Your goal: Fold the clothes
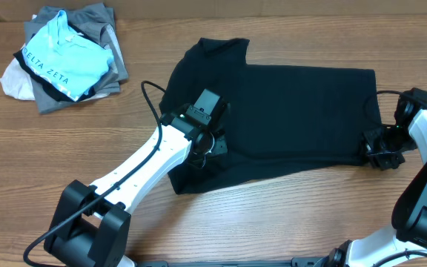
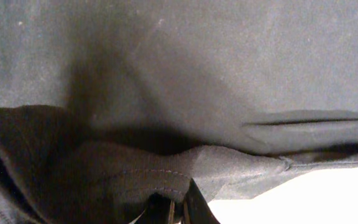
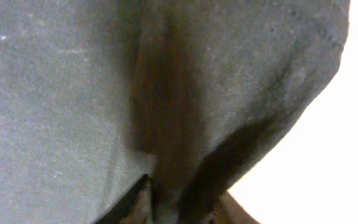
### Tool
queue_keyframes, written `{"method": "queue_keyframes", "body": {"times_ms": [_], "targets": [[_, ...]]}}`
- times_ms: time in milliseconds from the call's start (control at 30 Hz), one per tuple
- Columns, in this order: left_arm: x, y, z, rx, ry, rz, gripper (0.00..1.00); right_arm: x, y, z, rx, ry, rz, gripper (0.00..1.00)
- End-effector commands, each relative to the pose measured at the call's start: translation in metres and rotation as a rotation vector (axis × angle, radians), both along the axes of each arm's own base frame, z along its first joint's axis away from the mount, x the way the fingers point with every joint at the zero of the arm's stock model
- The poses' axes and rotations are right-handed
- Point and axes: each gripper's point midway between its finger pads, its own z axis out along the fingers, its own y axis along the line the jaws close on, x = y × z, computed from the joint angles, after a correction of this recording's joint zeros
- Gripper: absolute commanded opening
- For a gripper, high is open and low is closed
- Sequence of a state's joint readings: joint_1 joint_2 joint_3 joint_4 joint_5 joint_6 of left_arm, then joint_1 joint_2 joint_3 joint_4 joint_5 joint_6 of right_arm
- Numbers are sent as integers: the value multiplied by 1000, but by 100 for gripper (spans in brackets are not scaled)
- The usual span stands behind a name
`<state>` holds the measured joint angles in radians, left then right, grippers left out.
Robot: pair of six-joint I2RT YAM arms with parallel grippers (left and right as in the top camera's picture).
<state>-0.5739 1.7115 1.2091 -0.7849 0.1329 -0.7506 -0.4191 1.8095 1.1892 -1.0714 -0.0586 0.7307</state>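
The black T-shirt [image 1: 288, 111] lies spread across the middle of the wooden table, folded lengthwise, with a sleeve sticking out at the top left. My left gripper [image 1: 207, 142] is over its left part and is shut on a hemmed edge of the black T-shirt [image 2: 166, 180], which bunches up around the fingers [image 2: 178, 211]. My right gripper [image 1: 376, 148] is at the shirt's lower right corner and is closing on a fold of the black T-shirt [image 3: 185, 155], between its fingers [image 3: 179, 208]. The neck label is hidden.
A pile of other garments stands at the far left: a light blue shirt lettered "DELTA ZETA" [image 1: 65, 63] on top of grey clothes [image 1: 87, 26] and a white one [image 1: 13, 78]. Bare wooden table [image 1: 273, 215] lies in front of the shirt.
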Motion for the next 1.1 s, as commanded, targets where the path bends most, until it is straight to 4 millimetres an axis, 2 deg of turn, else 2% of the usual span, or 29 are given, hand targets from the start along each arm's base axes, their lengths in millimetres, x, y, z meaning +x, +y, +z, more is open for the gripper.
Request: {"method": "queue_keyframes", "body": {"times_ms": [0, 100, 133, 333, 500, 733, 867, 1067], "targets": [[15, -4, 19, 2, -78, -62, 4, 9, -9, 5, -35, -28, -8, 19], [26, -7, 34, 4, -125, -80, 4, 13, -11, 5, -43, -47, -10, 4], [29, -6, 38, 14, -138, -76, 4, 15, -12, 5, -45, -53, -10, 4], [50, -3, 58, 55, -235, -78, 4, 35, -12, 6, -38, -138, -8, 4], [61, 0, 63, 76, -290, -64, 4, 61, -8, 11, 1, -258, -1, 4], [80, 13, 69, 170, -387, -41, 5, 99, -1, 21, -14, -405, 52, 4], [92, 21, 70, 229, -436, -31, 6, 110, 8, 24, -23, -441, 85, 4], [109, 31, 63, 259, -459, -15, 8, 117, 13, 25, -30, -459, 103, 5]]}}
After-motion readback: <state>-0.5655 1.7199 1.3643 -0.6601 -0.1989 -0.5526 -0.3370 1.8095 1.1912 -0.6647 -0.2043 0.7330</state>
